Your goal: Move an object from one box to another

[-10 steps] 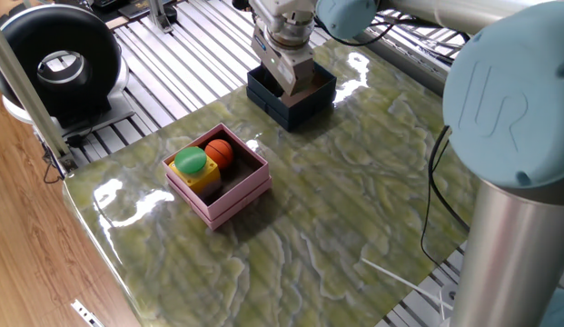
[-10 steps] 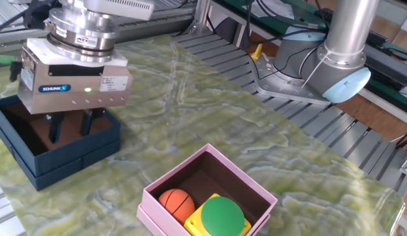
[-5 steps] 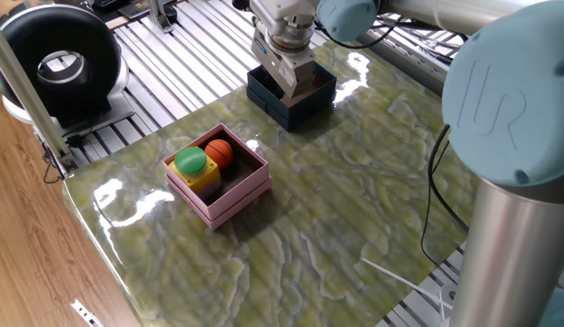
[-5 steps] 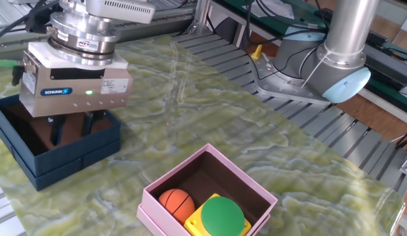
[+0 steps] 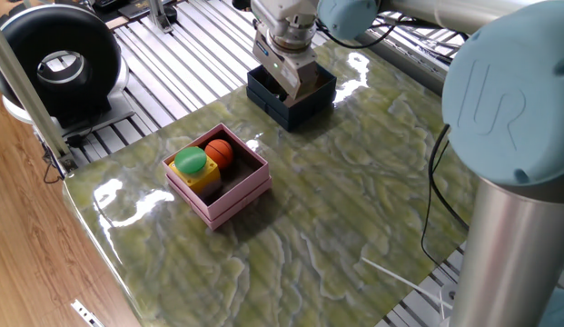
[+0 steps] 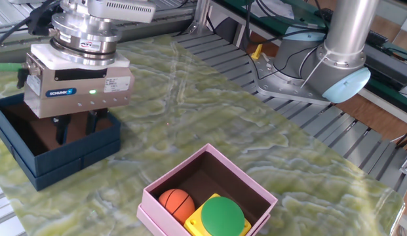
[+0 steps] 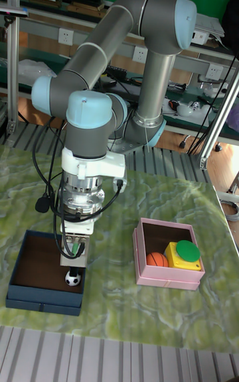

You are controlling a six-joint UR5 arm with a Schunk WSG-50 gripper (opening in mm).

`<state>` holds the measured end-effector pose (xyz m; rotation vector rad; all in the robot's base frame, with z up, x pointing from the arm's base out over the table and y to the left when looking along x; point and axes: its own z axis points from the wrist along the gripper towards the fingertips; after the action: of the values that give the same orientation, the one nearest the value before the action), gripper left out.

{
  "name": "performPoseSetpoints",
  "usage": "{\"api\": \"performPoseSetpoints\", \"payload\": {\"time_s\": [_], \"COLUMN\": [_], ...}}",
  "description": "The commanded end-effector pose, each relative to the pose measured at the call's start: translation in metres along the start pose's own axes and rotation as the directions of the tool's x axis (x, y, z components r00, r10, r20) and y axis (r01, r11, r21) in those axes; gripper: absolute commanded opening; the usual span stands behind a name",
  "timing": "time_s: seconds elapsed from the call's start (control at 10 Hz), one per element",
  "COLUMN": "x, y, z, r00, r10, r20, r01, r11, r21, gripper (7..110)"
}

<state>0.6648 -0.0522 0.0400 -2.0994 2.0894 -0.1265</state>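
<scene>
Ball (image 7: 73, 278), small, black and white, lies in the navy box (image 7: 26, 287) at its corner nearest the pink box (image 7: 154, 277); the end effector (image 7: 74, 251) hangs just above it, fingers (image 6: 59, 130) down inside the navy box and slightly parted, gripping nothing. Pink box, apart on the counter (image 5: 354, 200), holds an orange ball (image 5: 219, 151) and a yellow block with a green cap (image 5: 191, 161).

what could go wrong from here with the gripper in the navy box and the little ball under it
The small black-and-white ball lies just below the gripper, near the front wall of the dark navy-blue square box. Being round, it could roll or squirt out from between the fingers. The fingers sit close to that thin wall, so they might catch it and drag the box. The pale-pink square box already holds an orange ball and a yellow block with a green button, leaving about half of it free for a drop.
</scene>
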Motion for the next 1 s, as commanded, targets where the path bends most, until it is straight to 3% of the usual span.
{"api": "performPoseSetpoints", "payload": {"time_s": [0.0,0.2,0.4,0.6,0.9], "x": [0.006,0.008,0.012,0.006,0.001], "y": [0.008,0.015,0.013,0.007,0.009], "z": [-0.003,-0.002,0.004,0.015,0.012], "r00": [0.999,0.998,0.999,0.999,1.0], "r10": [-0.045,-0.053,-0.032,-0.017,-0.023], "r20": [-0.007,-0.016,-0.044,-0.03,0.011], "r01": [0.045,0.052,0.03,0.016,0.024], "r11": [0.999,0.997,0.998,0.999,0.999], "r21": [-0.031,-0.06,-0.056,-0.035,-0.035], "gripper": [44,44,44,44,44]}}
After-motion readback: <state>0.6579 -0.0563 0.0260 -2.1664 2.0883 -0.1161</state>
